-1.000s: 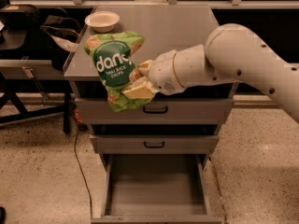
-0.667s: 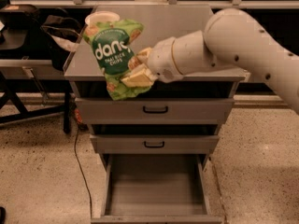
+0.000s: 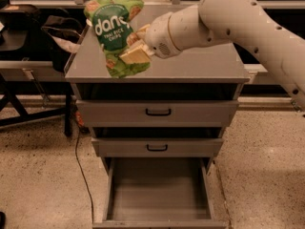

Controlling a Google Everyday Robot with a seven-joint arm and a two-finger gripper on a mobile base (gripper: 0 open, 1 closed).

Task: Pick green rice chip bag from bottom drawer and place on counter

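Since the green chip bag [image 3: 113, 32] hangs over the nine o'clock side of the tabletop [image 3: 200, 63], pinched at its four o'clock edge by the jaws of the gripper [image 3: 135, 50], far above the open bottom drawer [image 3: 157, 194], placing seems in hand: lower it, then spread the jaws.

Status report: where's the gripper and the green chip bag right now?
Gripper over the flat grey counter, front left, fingers shut on the crinkled light-green rice chip bag. Bag out of the open grey bottom drawer. Nothing seen beneath it.
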